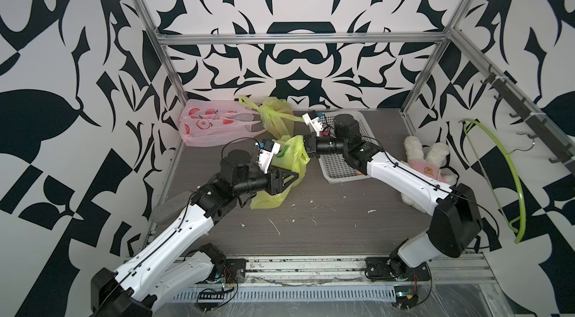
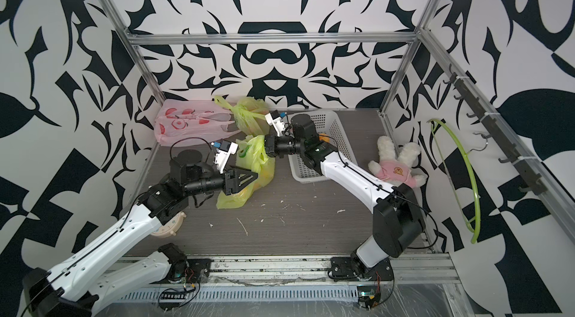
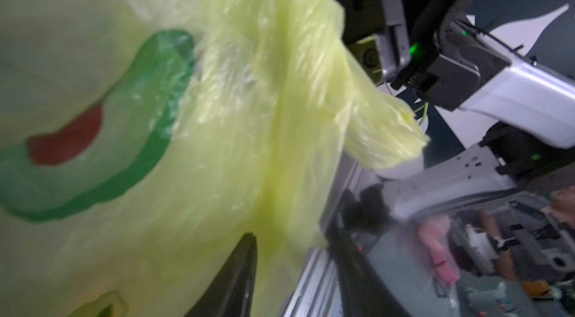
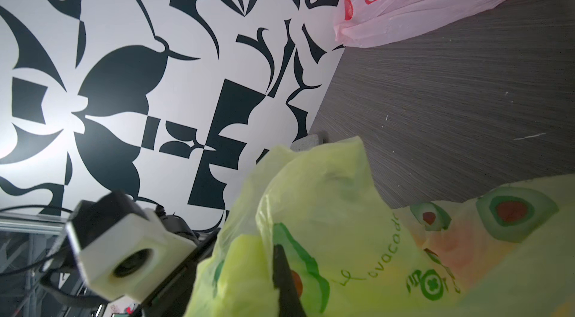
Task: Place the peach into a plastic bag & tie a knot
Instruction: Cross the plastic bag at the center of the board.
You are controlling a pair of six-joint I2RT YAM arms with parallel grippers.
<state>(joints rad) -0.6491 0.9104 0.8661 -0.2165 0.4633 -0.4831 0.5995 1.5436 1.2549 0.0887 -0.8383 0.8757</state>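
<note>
Left gripper [image 1: 297, 177] parted, right gripper [image 1: 307, 148] closed, arms angled inward.

bag [image 1: 295, 153]: thin crinkly translucent plastic | table [image 1: 326, 228]: matt woodgrain | basket [image 1: 337, 167]: plastic mesh

Bare counter [image 1: 326, 222] lies open across the lower middle in both top views. Centre frame is crowded: pink bag [image 1: 205, 125], far yellow-green bag [image 1: 275, 117], avocado-print bag [image 1: 292, 152]. Basket [image 1: 339, 166] and plush toy [image 1: 423, 159] block the right.
</note>
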